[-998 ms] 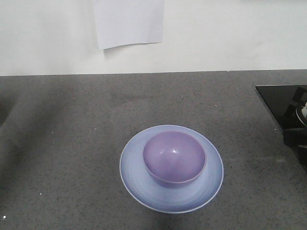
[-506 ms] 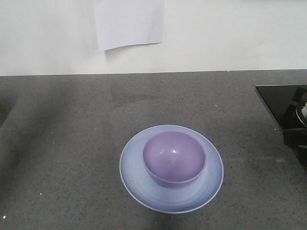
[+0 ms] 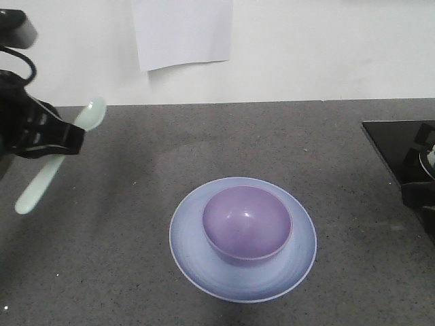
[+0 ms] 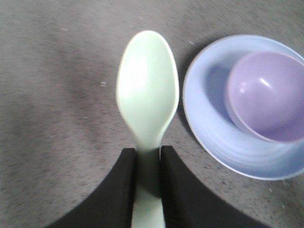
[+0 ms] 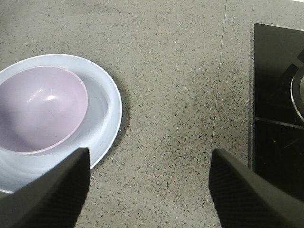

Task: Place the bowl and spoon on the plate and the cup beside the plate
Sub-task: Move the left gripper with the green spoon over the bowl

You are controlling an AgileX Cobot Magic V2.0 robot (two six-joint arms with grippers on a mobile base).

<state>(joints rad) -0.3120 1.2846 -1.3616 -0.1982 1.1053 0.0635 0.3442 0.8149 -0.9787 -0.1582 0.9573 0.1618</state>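
You work over a dark speckled countertop point(image 3: 102, 272) under a white wall point(image 3: 326, 47) with a paper sheet point(image 3: 182, 30). Your left gripper point(image 4: 148, 159) clamps the spoon point(image 4: 147, 90) at its neck, left of the plate point(image 3: 190, 238) bearing the bowl point(image 3: 246, 224); the front and left wrist views show the handle behind the jaws. Only the right wrist view shows your right gripper point(image 5: 147, 190), jaws wide, empty.

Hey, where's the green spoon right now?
In the front view the spoon is at the far left, clamped in the left tool over the grey counter, well left of the plate and the bowl on it.
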